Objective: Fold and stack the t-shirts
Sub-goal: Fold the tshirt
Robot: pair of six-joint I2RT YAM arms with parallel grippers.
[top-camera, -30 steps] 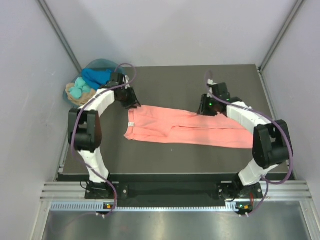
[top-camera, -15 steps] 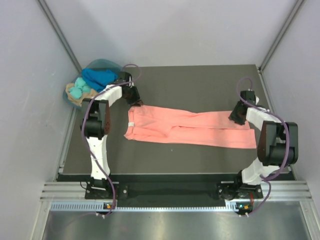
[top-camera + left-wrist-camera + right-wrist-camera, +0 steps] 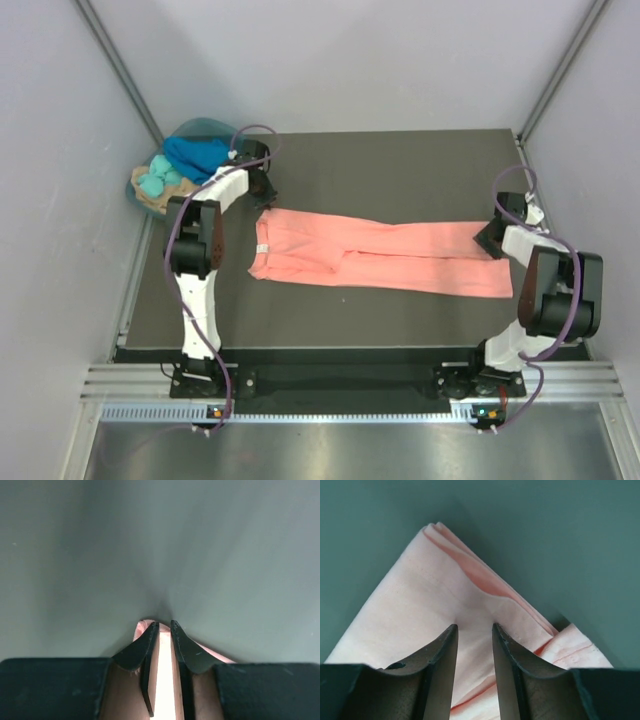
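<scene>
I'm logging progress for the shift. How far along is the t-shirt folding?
Done: the salmon-pink shirt lies folded into a long strip. In hand: the left end effector pinches its far-left corner; the right end effector sits over its right-end corner, grip unclear. Left: finishing this shirt, then the blue shirt, turquoise shirt and tan shirt, bunched beside the table's far-left corner; no stack yet.

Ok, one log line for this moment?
salmon-pink t-shirt: flat, long strip | left claw: pinching its far-left corner | right claw: jaws apart at right corner
</scene>
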